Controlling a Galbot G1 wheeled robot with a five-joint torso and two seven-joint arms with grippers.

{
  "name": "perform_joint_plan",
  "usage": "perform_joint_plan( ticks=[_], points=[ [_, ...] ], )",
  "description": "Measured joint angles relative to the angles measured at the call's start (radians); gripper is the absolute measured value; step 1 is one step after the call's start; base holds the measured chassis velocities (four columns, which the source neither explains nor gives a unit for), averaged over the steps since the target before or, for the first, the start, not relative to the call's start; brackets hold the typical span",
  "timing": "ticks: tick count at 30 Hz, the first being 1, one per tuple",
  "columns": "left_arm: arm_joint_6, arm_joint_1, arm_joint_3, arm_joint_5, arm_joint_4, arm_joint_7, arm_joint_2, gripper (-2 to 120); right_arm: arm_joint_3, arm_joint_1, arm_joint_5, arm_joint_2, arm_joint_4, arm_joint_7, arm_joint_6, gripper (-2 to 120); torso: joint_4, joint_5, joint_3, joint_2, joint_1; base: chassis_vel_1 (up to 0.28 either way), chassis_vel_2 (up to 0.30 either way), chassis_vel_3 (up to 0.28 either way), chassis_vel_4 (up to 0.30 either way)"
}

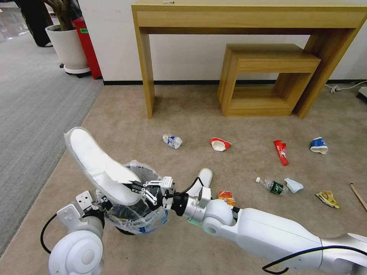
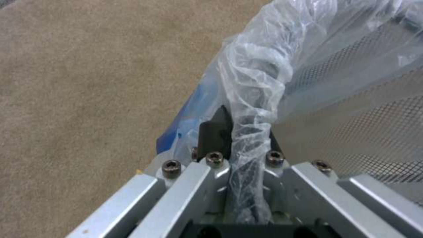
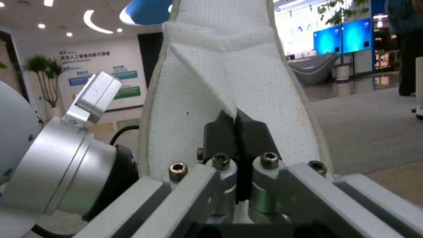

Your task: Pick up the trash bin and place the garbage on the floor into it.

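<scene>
The trash bin (image 1: 133,219), lined with a crinkly plastic bag, sits low at the front left, and my left gripper (image 1: 102,200) is shut on its rim (image 2: 257,76). Above the bin's mouth my right gripper (image 1: 134,187) is shut on a white slipper (image 1: 95,162), pinching its upper (image 3: 229,76). The slipper tilts up and away to the left. On the floor (image 1: 237,114) lie another white slipper (image 1: 203,178), an orange wrapper (image 1: 227,197), a crumpled plastic piece (image 1: 172,141), a red-white cup (image 1: 220,144), a red wrapper (image 1: 281,151), a blue-white cup (image 1: 319,145), a small bottle (image 1: 270,185), a tissue (image 1: 293,185), a yellow wrapper (image 1: 327,198) and a wooden stick (image 1: 358,196).
A wooden desk (image 1: 244,19) stands against the far wall with a low wooden stool (image 1: 267,76) under it. Grey ribbed carpet (image 1: 30,107) runs along the left, with a potted plant (image 1: 69,46) and a red box (image 1: 88,42) at the back. A cable (image 1: 344,87) lies at the far right.
</scene>
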Motion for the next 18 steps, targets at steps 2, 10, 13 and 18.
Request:
perform_joint_plan(
  ticks=[2, 10, 13, 18],
  points=[
    [0.0, 0.002, -0.003, -0.007, -0.008, -0.001, 0.003, 1, 0.0, 0.0, -0.002, 0.001, -0.002, -0.002, -0.001, 9, 0.0, 0.0, 0.0, 0.0, 0.0, 0.0, 0.0, 0.0, 0.0],
    [0.001, 0.003, -0.007, -0.015, -0.014, -0.003, 0.007, 1, 0.01, -0.002, -0.004, -0.007, -0.001, -0.006, -0.003, 35, 0.0, -0.0001, 0.0, 0.0, 0.0, 0.0, 0.0, 0.0, 0.0],
    [0.001, 0.009, -0.006, -0.016, -0.018, -0.003, 0.004, 1, 0.016, -0.006, -0.008, -0.009, 0.0, -0.006, -0.004, 57, 0.0, 0.0, 0.0, 0.0, 0.0, 0.0, 0.0, 0.0, 0.0],
    [0.001, 0.011, -0.006, -0.016, -0.02, -0.003, 0.004, 1, 0.018, -0.007, -0.013, -0.009, -0.001, -0.006, -0.002, 76, 0.0, 0.0, 0.0, 0.0, 0.0, 0.0, 0.0, 0.0, 0.0]
  ],
)
